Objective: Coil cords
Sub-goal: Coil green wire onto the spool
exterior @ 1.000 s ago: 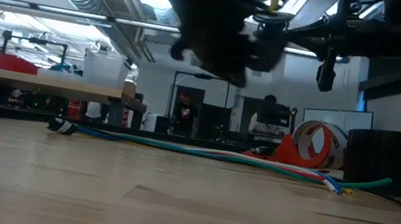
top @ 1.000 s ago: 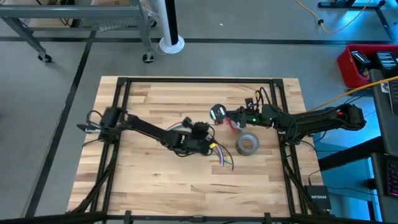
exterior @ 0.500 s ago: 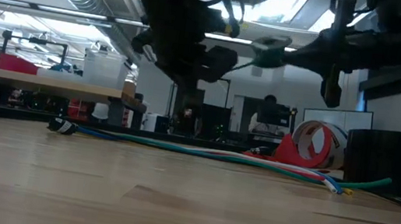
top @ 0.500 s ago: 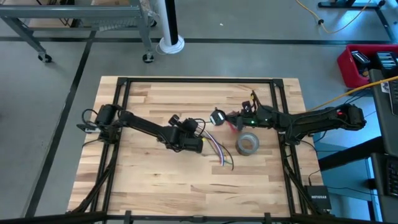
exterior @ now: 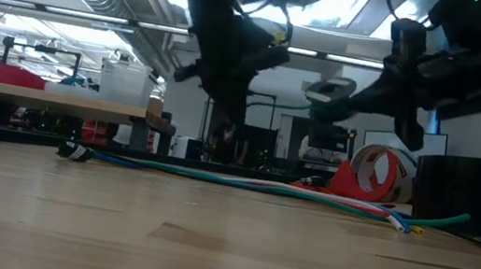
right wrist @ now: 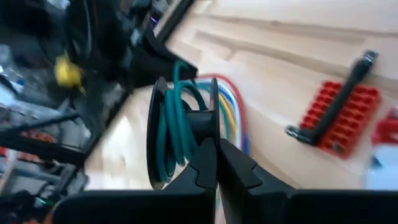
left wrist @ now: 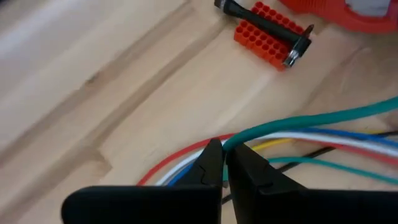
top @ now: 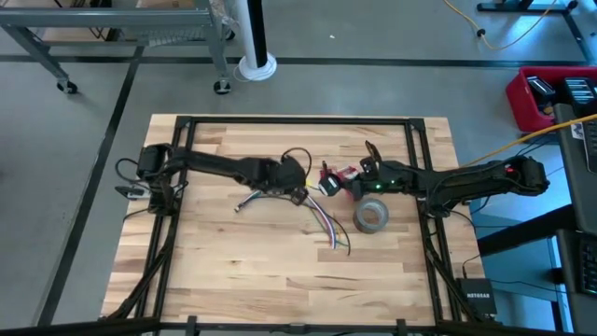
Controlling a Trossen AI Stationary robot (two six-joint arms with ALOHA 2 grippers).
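Observation:
The multicoloured cord bundle (top: 322, 224) lies loose on the wooden table, also showing in the low view (exterior: 289, 189). My left gripper (top: 298, 187) hovers above its middle, shut on a green wire (left wrist: 298, 121). This wire runs on to a black spool (right wrist: 183, 134), where several turns of it are wound. My right gripper (top: 336, 184) is shut on that spool (top: 326, 184) above the table, just right of my left gripper. My left gripper pinches the green wire (left wrist: 233, 142) between its two fingertips, which lie across it. The wire rises clear of the other strands (left wrist: 323, 138), which lie on the table below, and leads away toward the spool. My right gripper pinches the edge of one of the spool's flanges (right wrist: 214, 127) between its two fingers. The spool is lifted clear of the table, and its wound green wire (right wrist: 174, 130) shows between the two flanges.
A grey tape roll (top: 370, 217) lies on the table near my right gripper. A red pegged block with a black tool across it (left wrist: 267, 31) lies beyond the cords, also showing in the right wrist view (right wrist: 339, 118). Black frame rails (top: 410, 140) edge the table.
My left gripper has moved a little to the left, still over the bundle. My right gripper has come slightly toward the near edge and lower, turning the spool about.

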